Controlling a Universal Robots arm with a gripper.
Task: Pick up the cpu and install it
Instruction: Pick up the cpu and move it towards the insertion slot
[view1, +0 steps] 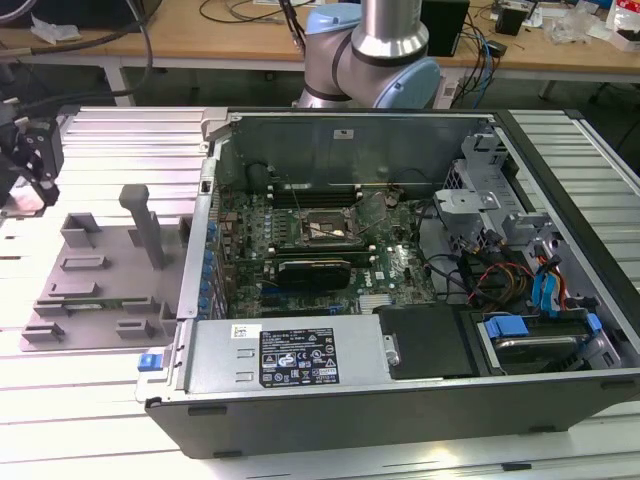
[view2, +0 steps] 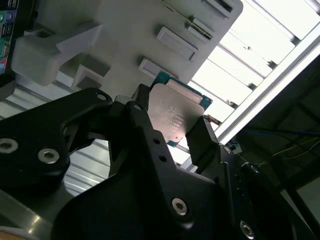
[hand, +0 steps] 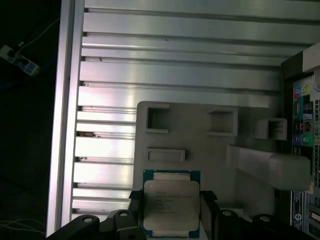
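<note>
The cpu (view2: 173, 112) (hand: 170, 200), a flat square chip with a silvery top and a blue-green rim, sits between the two black fingers of my gripper (view2: 172, 121) (hand: 171, 206), which is shut on its opposite edges. In the exterior view the gripper (view1: 28, 175) hangs at the far left, above the slatted table beside the left end of the grey plastic tray (view1: 100, 290). The black socket frame (view1: 322, 228) lies on the motherboard inside the open computer case, well to the exterior view's right of the gripper.
The open computer case (view1: 400, 400) fills the middle and right of the exterior view, with cables and drive bays inside. The tray carries raised blocks and a tall post (view1: 145, 225). The arm's base (view1: 370, 50) stands behind the case. Aluminium table slats (hand: 175, 65) lie below the gripper.
</note>
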